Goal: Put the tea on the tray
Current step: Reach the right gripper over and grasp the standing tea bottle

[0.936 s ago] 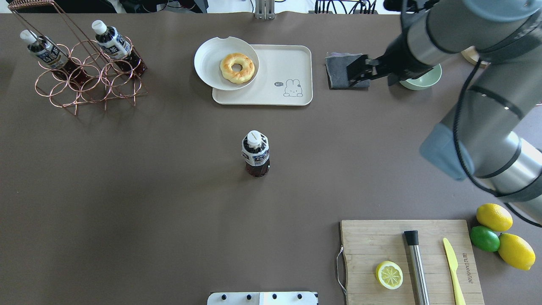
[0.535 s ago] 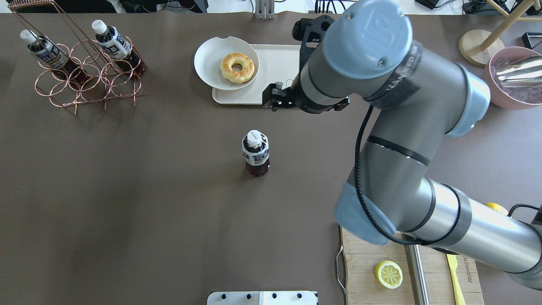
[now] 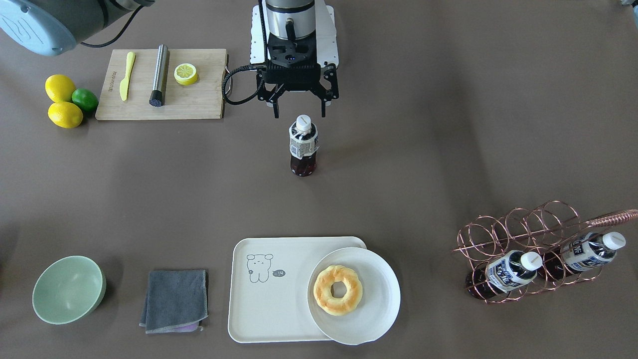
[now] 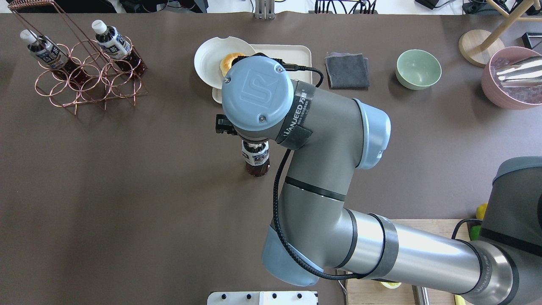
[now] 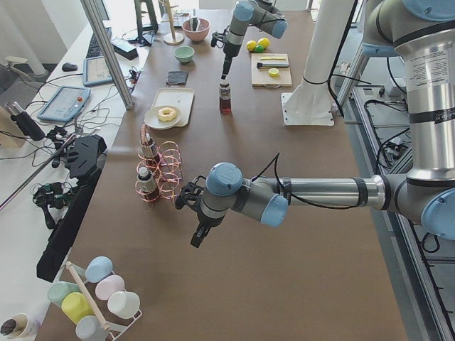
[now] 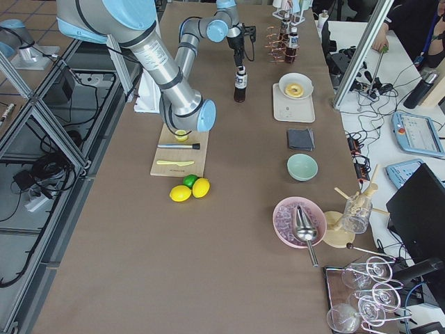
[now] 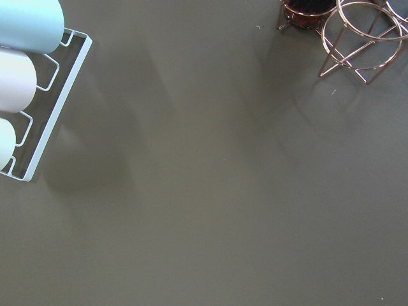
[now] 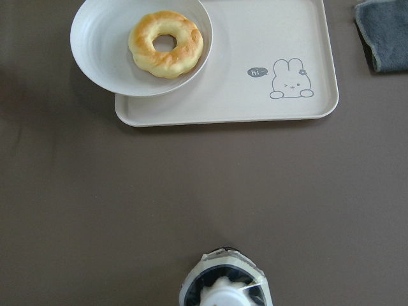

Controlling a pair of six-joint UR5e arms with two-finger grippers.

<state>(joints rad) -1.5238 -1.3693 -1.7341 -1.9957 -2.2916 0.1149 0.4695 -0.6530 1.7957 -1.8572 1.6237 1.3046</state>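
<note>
1. One bottle of tea (image 3: 303, 147) stands upright on the bare brown counter (image 3: 448, 124), near its middle, with its white cap on.
2. We hold our right hand (image 3: 299, 115) above that cap, fingers spread wide and gripping nothing.
3. Our tray (image 3: 269, 309) lies well apart from the tea, on the side of the counter away from our base. A round white plate (image 3: 381, 311) overlaps one end of it, and a doughnut (image 3: 338, 289) sits on the plate.
4. Our left hand (image 5: 195, 240) hovers over bare counter near a copper wire rack (image 3: 528, 249) holding two more bottles (image 3: 508, 273). We cannot tell whether this hand is spread or clenched.
</note>
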